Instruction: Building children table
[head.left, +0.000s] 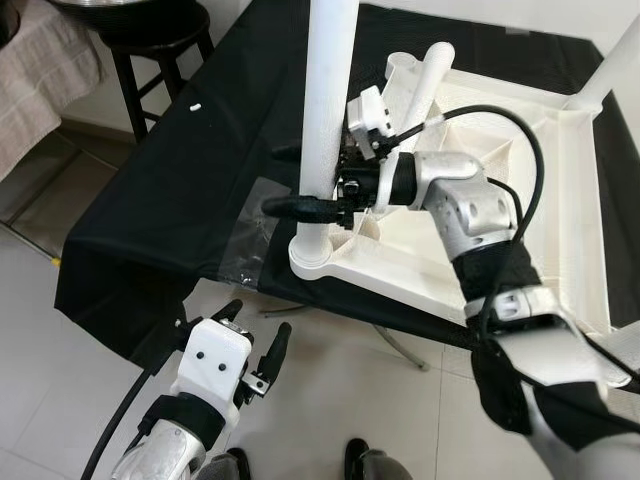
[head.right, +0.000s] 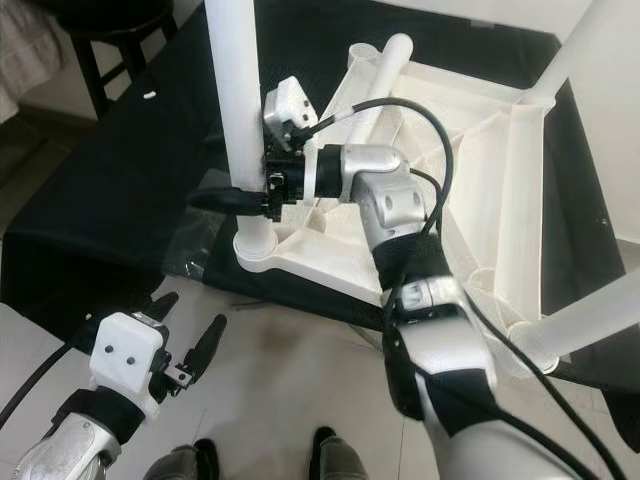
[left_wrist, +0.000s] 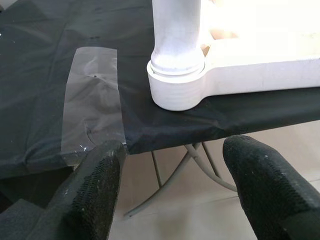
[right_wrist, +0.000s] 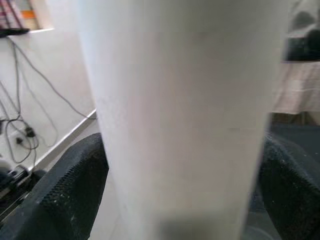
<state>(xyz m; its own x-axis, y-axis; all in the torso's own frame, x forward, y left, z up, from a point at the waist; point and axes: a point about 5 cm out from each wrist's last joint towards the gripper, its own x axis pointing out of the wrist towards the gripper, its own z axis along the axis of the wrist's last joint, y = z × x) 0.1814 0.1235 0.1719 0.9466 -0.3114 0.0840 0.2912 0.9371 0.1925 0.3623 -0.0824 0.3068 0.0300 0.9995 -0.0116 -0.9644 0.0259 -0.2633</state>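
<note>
The right claw (head.left: 300, 180) is pinching the white leg (head.left: 325, 110), which stands upright in the corner socket (head.left: 322, 255) of the upturned tabletop (head.left: 500, 250) lying on the black-covered table (head.left: 170, 200), so the step in hand looks like seating or twisting this leg home. The next move likely calls for a steady turn or push straight down without tipping the leg. The left claw (head.left: 255, 345) hangs spread just beyond the table edge, near a strip of clear tape (left_wrist: 92, 95), and a dark stool (head.left: 150, 50) stands well apart.
</note>
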